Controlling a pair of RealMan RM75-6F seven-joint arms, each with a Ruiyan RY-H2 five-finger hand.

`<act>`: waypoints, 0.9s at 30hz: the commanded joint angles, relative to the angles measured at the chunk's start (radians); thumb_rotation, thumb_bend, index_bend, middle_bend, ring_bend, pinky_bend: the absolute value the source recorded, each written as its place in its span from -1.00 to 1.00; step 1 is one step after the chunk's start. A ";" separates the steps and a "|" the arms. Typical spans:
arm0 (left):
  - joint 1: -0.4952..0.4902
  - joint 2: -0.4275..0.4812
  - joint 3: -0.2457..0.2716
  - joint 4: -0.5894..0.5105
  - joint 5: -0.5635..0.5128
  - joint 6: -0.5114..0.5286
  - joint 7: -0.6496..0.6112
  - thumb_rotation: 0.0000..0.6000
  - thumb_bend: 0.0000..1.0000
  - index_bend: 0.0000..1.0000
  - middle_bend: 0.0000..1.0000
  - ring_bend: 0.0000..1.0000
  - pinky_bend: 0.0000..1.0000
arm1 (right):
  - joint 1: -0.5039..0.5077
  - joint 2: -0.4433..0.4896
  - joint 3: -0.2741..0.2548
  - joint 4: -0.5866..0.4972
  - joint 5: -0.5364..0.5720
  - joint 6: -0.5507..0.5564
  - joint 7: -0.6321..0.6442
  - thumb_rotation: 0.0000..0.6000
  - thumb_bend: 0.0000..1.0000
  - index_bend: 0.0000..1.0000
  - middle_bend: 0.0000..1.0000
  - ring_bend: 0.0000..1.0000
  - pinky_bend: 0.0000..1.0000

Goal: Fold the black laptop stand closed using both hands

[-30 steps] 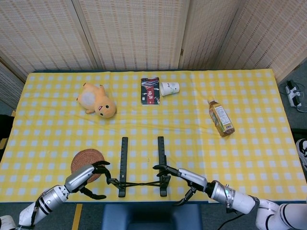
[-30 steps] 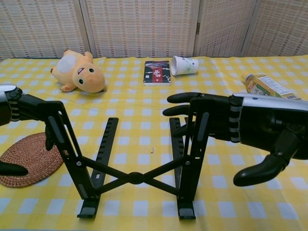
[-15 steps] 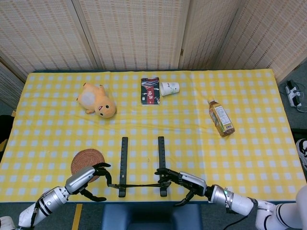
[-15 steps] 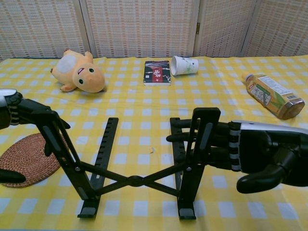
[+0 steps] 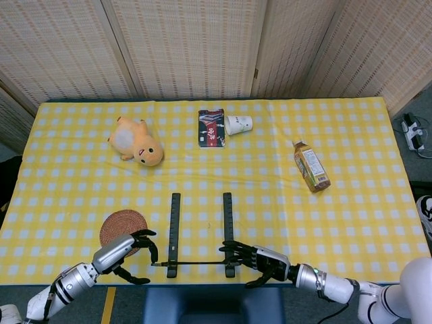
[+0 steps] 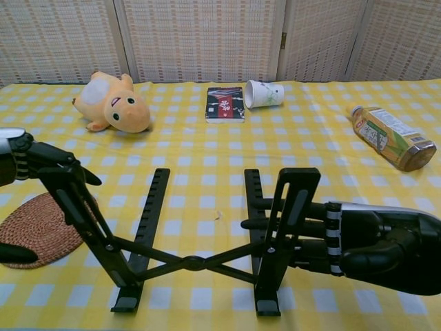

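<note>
A: What differs from a second ago?

B: The right hand (image 6: 375,241) has dropped lower and drawn in toward the robot; before, its fingers reached over the top of the right upright, and now they lie level against that upright's middle, with the thumb curled below; it presses on the bar, but whether it truly grips I cannot tell. The left hand (image 5: 135,248) has shifted little; its fingers touch the top of the left upright, again with no plain clasp, so its hold is uncertain too. The black laptop stand (image 6: 200,238) has changed shape; the left upright leans further outward and sits lower, and the crossed struts between the uprights lie flatter than they did.

A: And where is the stand?

B: At the near edge of the table (image 5: 351,216), about midway across, its two flat rails pointing away from the robot; its feet rest close to the table's front rim.

A: What lies around it?

B: A woven coaster (image 5: 120,226) just to the left, near the left hand; a plush toy (image 5: 137,142) further back on the left; a small book (image 5: 211,127) and a tipped paper cup (image 5: 239,124) well behind the stand; a bottle (image 5: 310,166) lying on its side far to the right. Bare checked cloth lies between the rails and the book, and to the stand's right.
</note>
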 commanded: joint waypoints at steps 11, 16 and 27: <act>0.013 -0.014 -0.014 0.019 -0.019 0.015 0.009 1.00 -0.65 -0.19 -0.06 -0.41 -0.64 | 0.000 -0.004 -0.014 -0.001 0.003 0.025 -0.009 1.00 -0.70 -1.00 -0.84 -0.71 -1.00; 0.040 -0.026 -0.031 0.040 -0.040 0.032 0.111 1.00 -0.65 -0.40 -0.30 -0.61 -0.66 | 0.018 0.043 0.015 -0.051 -0.004 0.044 -0.141 1.00 -0.70 -1.00 -0.84 -0.70 -1.00; 0.068 -0.055 -0.036 0.028 -0.072 -0.014 0.303 1.00 -0.65 -0.31 -0.31 -0.61 -0.67 | 0.086 0.183 0.038 -0.247 -0.033 0.018 -0.365 1.00 -0.70 -1.00 -0.84 -0.70 -1.00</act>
